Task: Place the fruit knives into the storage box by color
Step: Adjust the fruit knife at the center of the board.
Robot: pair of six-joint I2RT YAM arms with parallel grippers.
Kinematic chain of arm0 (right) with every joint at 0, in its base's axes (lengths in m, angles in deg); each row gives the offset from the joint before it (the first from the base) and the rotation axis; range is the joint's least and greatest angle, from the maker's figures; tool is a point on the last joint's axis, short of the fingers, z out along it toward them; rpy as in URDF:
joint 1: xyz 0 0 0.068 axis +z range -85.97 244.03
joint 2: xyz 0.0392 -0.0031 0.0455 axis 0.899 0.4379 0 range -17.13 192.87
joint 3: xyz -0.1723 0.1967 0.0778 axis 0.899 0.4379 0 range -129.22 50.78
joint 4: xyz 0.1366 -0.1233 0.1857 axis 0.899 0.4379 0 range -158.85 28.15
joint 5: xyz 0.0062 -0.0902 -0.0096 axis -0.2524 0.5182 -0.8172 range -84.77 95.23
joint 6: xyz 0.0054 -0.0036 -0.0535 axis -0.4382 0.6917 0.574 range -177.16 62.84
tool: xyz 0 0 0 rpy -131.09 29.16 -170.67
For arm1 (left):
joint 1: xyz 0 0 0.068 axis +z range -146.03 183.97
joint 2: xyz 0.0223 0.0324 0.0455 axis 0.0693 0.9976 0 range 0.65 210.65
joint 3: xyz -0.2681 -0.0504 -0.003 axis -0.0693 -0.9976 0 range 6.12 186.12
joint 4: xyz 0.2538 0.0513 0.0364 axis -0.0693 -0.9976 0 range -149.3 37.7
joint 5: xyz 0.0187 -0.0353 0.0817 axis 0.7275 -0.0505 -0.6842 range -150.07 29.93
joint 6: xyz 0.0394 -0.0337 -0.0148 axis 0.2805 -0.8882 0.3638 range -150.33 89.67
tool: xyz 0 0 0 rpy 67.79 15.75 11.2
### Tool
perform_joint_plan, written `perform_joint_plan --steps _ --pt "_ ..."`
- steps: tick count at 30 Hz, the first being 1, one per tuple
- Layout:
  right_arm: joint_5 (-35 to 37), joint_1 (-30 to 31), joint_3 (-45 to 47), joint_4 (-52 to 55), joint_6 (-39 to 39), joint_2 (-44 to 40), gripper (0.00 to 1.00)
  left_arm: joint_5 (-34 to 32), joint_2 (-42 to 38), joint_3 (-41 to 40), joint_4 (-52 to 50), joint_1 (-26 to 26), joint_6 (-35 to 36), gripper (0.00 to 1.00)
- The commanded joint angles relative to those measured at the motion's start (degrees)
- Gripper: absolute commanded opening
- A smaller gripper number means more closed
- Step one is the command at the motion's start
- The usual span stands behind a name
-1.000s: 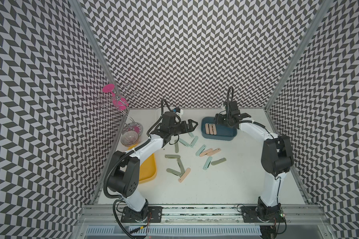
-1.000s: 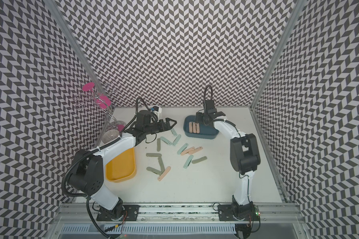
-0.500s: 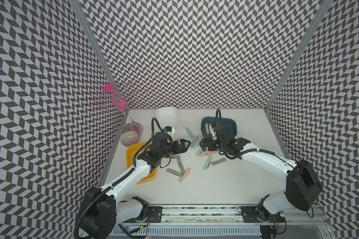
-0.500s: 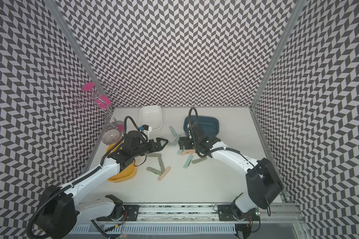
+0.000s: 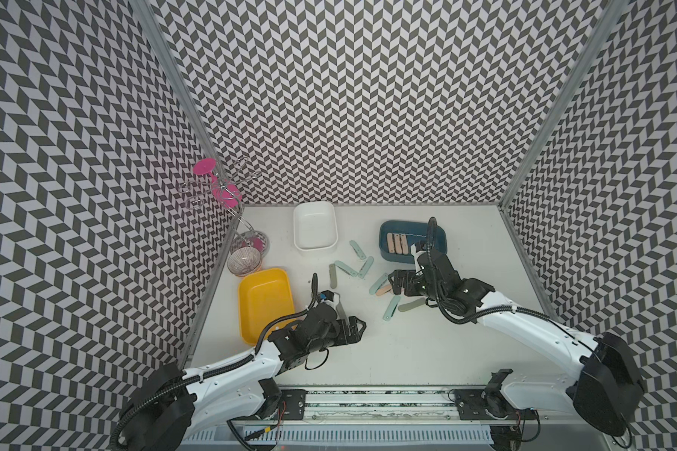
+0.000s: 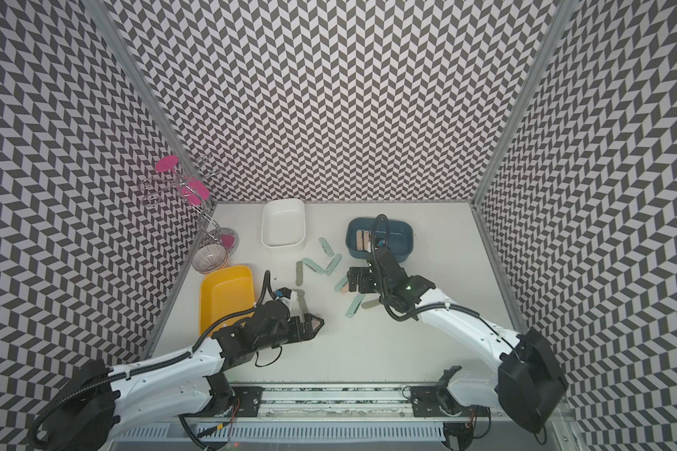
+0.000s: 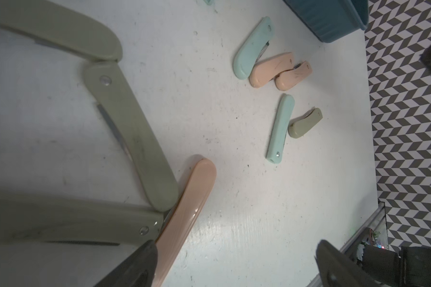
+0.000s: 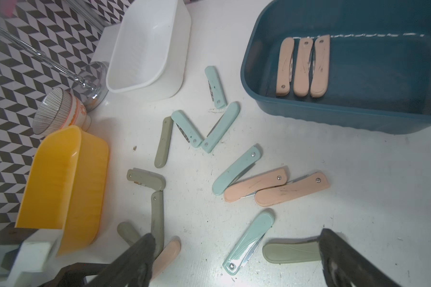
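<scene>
- The right gripper [image 5: 395, 282] hangs well above the peach pair [image 8: 292, 190] on the table [image 5: 427, 351], jaws spread wide with nothing between them; the blue box [image 5: 440, 239], already holding three peach knives [image 8: 302, 67], lies just beyond the pair, on the side away from the robot
- In the right wrist view the pair's long axes run nearly along the line from one finger to the other; so I judge the wrist must turn before the fingers can close across a knife's narrow width; a mint knife [image 8: 235, 170] lies against the pair and may get nudged
- The right arm is the nearer one to this pair and to the blue box; the left gripper [image 5: 357, 326], also wide open and empty, sits over a lone peach knife [image 7: 187, 211] that touches the olive knives [image 7: 132, 139], near the yellow box [image 5: 264, 308]; the white box [image 5: 315, 230] holds nothing
- A second ago the right gripper was at the blue box, and now it is back over the scatter; the left gripper was at the back, hiding the white box, and is now drawn in toward the robot's own side
</scene>
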Motion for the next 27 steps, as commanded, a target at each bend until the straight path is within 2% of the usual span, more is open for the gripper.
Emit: perform_joint_plan --steps 1,15,27 --pt "2.7 0.3 1.2 0.0 1.7 -2.8 1.00 -5.0 -1.2 -1.5 2.6 -0.4 -3.6 1.00" --pt "0.7 0.2 0.6 4.5 0.4 -6.2 1.00 -5.0 1.2 -2.7 4.3 -1.3 -1.8 1.00" --pt "0.3 0.3 1.8 5.7 -0.3 -8.9 1.00 -5.5 5.5 -4.3 8.7 -5.1 -4.5 1.00"
